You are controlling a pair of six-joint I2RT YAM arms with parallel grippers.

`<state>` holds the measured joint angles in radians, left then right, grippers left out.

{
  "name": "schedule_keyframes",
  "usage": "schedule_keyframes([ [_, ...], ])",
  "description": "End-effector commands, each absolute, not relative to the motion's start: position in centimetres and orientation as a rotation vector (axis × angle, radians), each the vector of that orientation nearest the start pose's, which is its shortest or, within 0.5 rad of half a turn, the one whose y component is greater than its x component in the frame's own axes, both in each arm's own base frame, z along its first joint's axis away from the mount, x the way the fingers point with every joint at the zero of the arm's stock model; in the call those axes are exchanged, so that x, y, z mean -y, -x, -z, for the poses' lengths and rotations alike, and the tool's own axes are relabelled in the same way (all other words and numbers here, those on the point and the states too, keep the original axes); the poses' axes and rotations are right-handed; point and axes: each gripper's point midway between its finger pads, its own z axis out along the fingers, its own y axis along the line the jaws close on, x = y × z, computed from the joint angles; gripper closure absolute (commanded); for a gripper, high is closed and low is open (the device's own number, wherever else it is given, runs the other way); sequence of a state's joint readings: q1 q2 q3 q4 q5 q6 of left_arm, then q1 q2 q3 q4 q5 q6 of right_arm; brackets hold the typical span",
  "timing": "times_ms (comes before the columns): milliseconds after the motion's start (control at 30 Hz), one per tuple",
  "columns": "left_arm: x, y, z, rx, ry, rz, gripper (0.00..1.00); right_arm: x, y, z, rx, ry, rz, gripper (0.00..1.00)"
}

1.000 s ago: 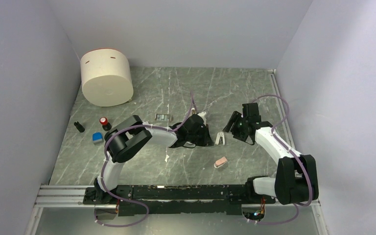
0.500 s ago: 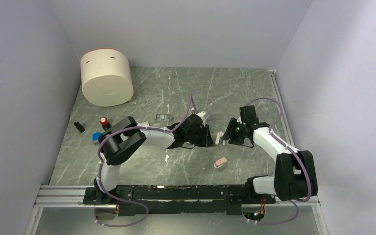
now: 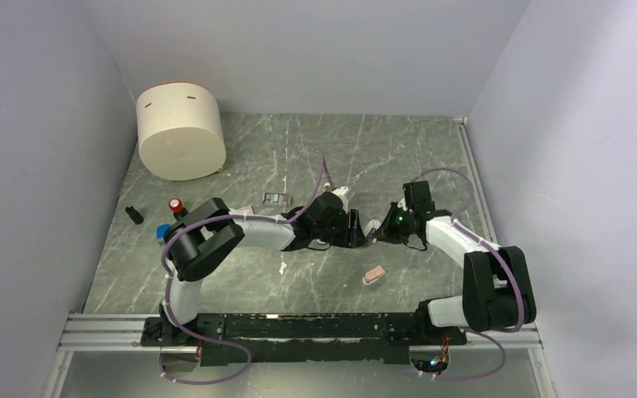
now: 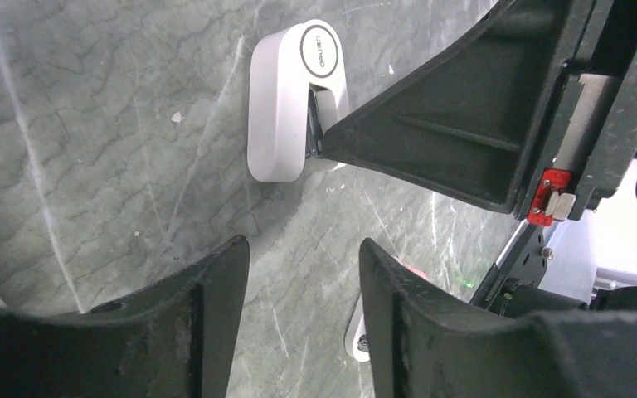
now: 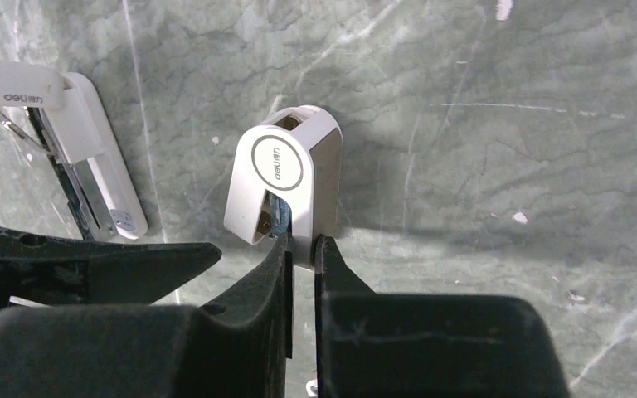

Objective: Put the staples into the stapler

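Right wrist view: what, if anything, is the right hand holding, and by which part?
The right hand is shut on the short white stubby piece, pinching one side wall at its near end. The left hand holds nothing.

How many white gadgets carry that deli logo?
2: the short stubby piece, its edge pinched in the right gripper, and the long stapler, open, to its left in the right wrist view. More may be hidden.

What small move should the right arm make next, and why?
Probably lift the white stubby piece slightly and carry it aside. The right gripper is shut on its edge, the left gripper stands open and empty, and the piece lies near the stapler.
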<state>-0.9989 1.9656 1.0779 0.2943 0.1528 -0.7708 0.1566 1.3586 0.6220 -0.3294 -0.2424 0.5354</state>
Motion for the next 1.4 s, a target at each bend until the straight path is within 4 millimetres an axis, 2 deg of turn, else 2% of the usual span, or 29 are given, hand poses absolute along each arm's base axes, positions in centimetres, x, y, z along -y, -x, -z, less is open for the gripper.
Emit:
schedule_keyframes([
  [0,45.8,-23.6,-7.0,-2.296,-0.355,1.089,0.41,-10.8,-24.6,-1.3,-2.680,-0.460,-0.585,1.00],
  [233,44.0,-24.4,-8.2,-2.266,-0.250,1.031,0.33,-13.8,-24.5,-2.5,-2.604,-0.368,-0.858,1.00],
  [367,42.7,-25.2,-9.0,-2.220,-0.182,0.986,0.31,-15.3,-23.9,-2.1,-2.591,-0.335,-1.001,1.00],
  [500,42.2,-25.4,-9.4,-2.204,-0.161,0.975,0.31,-15.8,-23.8,-1.7,-2.573,-0.308,-1.055,0.98],
  [600,42.4,-25.3,-9.1,-2.218,-0.169,0.975,0.31,-15.5,-23.4,-0.8,-2.594,-0.329,-1.031,0.96],
  [867,43.4,-24.9,-7.6,-2.268,-0.223,0.982,0.30,-13.3,-22.6,1.5,-2.635,-0.466,-0.836,0.85],
  [1033,43.3,-25.1,-7.0,-2.282,-0.223,0.957,0.29,-12.8,-22.3,1.5,-2.614,-0.490,-0.803,0.82],
  [1167,44.0,-25.1,-6.7,-2.286,-0.257,0.967,0.29,-12.7,-22.4,1.1,-2.588,-0.473,-0.810,0.81],
  [1367,44.6,-24.8,-7.0,-2.270,-0.284,1.011,0.29,-12.8,-22.6,0.4,-2.573,-0.464,-0.820,0.81],
])
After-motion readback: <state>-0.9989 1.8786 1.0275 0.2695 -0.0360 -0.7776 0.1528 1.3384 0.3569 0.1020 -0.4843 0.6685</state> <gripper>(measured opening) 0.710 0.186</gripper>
